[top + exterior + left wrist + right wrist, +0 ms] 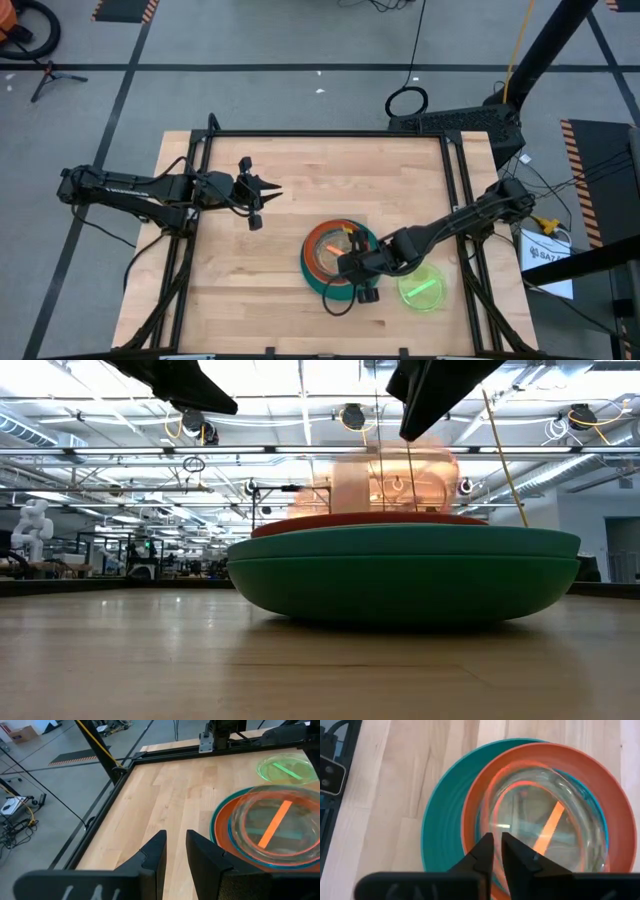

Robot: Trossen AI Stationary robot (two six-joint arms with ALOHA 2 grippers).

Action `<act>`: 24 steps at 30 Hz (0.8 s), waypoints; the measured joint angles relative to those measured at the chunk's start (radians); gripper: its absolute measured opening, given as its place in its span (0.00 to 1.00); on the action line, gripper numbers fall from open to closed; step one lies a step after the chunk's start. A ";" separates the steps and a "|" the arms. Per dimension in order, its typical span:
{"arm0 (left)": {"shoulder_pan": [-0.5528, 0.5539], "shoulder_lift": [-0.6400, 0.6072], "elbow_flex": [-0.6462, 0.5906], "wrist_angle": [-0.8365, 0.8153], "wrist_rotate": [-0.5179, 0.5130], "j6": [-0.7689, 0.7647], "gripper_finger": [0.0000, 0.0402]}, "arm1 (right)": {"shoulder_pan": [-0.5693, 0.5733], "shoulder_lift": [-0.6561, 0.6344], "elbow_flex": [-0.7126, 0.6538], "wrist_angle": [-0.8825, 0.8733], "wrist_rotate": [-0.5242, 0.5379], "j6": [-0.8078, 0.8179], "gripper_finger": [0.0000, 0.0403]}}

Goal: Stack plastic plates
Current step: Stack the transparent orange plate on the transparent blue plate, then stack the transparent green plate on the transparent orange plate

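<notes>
Stacking scene: a pile of plates sits on the table (250, 290), toward the right arm's side, with one plate apart from it.
Pile base: a dark green plate (400, 592) at the bottom with a teal plate (440, 827) on it, as the low view shows them edge-on.
Pile middle: a red-orange plate (615, 812) lies inside the teal one; a blue rim (597, 802) shows inside that.
Pile top: a clear orange plate (280, 822) lies tilted on top, with an orange stripe across its middle.
Lime plate (423, 288): flat on the table just beside the pile, on the side toward the right arm's base; whether the two touch I cannot tell.
Right gripper (496, 851): over the near edge of the pile, fingers almost together with a thin gap, at the rim of the orange plate; whether they clamp that rim I cannot tell.
Left gripper (268, 192): waits above bare wood well apart from the pile, fingers apart and holding nothing.
Room: the low view shows ceiling lights and shelving behind the pile.
</notes>
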 joint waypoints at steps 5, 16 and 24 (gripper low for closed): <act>0.000 0.000 0.000 0.000 0.000 0.000 0.20 | -0.005 0.003 0.000 0.000 0.001 0.018 0.15; 0.000 0.000 0.000 0.000 0.000 0.000 0.20 | -0.017 0.003 -0.001 0.000 0.001 0.044 0.22; 0.000 0.000 0.000 0.000 0.000 0.000 0.20 | -0.042 0.019 -0.001 0.028 0.079 0.038 0.22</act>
